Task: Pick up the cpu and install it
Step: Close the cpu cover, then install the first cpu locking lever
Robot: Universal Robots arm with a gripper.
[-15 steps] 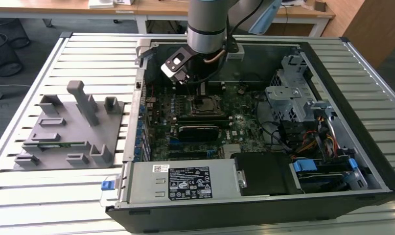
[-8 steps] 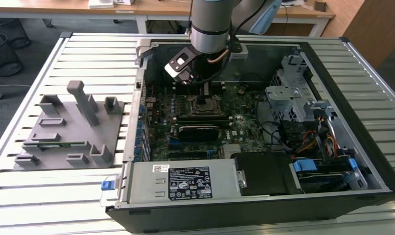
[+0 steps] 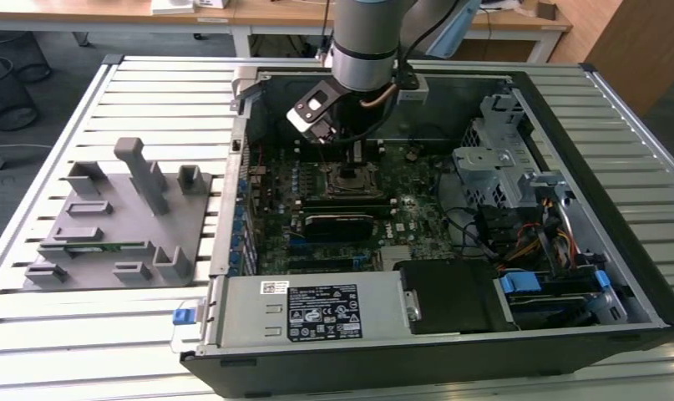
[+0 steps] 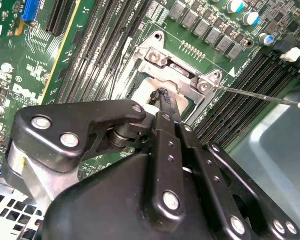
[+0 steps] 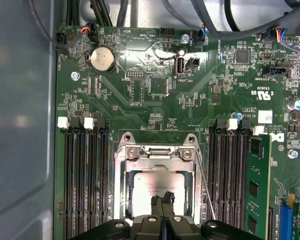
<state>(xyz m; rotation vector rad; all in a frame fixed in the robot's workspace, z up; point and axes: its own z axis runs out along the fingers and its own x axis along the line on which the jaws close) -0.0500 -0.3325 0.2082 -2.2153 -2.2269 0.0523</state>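
The cpu (image 5: pixel 145 186), a flat silver square, lies inside the open metal frame of the motherboard socket (image 5: pixel 157 150). In the second wrist view the cpu (image 4: pixel 140 89) shows pale beneath the black fingertips. My gripper (image 5: pixel 162 200) is directly over it, its two black fingers pressed together, tips at or just above the chip's top; I cannot tell if they touch. In the exterior view the gripper (image 3: pixel 357 154) hangs over the socket (image 3: pixel 353 182) inside the open computer case. The socket's thin wire lever (image 4: pixel 255 94) stands out to one side.
Memory slots flank the socket, one holding a green memory stick (image 5: pixel 254 185). The case walls, the drive cage (image 3: pixel 504 163) and the power supply (image 3: pixel 314 309) hem in the board. A grey parts fixture (image 3: pixel 103 225) sits on the slatted table at the exterior view's left.
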